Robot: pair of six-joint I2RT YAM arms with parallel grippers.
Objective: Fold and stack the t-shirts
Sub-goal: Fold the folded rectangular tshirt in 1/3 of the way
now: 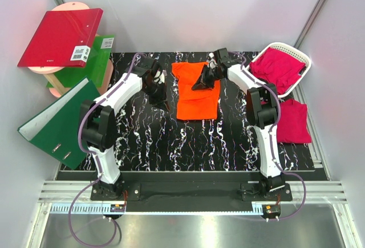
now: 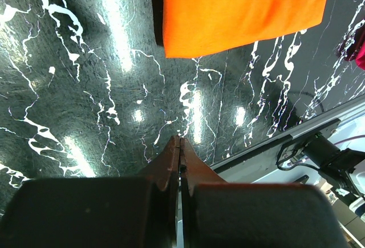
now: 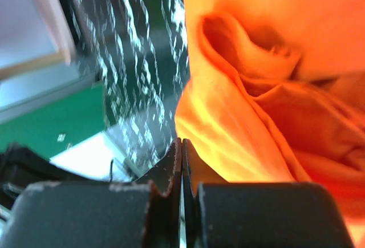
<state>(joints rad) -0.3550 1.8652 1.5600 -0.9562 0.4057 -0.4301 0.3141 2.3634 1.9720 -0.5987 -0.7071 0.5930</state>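
The bright orange t-shirt (image 1: 197, 97) lies partly folded at the middle back of the black marbled table. It also shows in the left wrist view (image 2: 239, 8) and the right wrist view (image 3: 274, 88), where a sleeve is bunched. My right gripper (image 1: 198, 85) (image 3: 181, 143) is shut over the shirt's upper right part, and no cloth shows between its jaws. My left gripper (image 1: 165, 105) (image 2: 180, 142) is shut and empty over bare table just left of the shirt. One magenta-pink t-shirt (image 1: 278, 65) lies crumpled in the white basket (image 1: 299, 52). Another pink t-shirt (image 1: 292, 121) lies folded at the right edge.
A red binder (image 1: 60, 37) and a green binder (image 1: 94, 62) rest on a pink stand at the back left. An open green binder (image 1: 57, 124) leans over the table's left edge. White walls close in on both sides.
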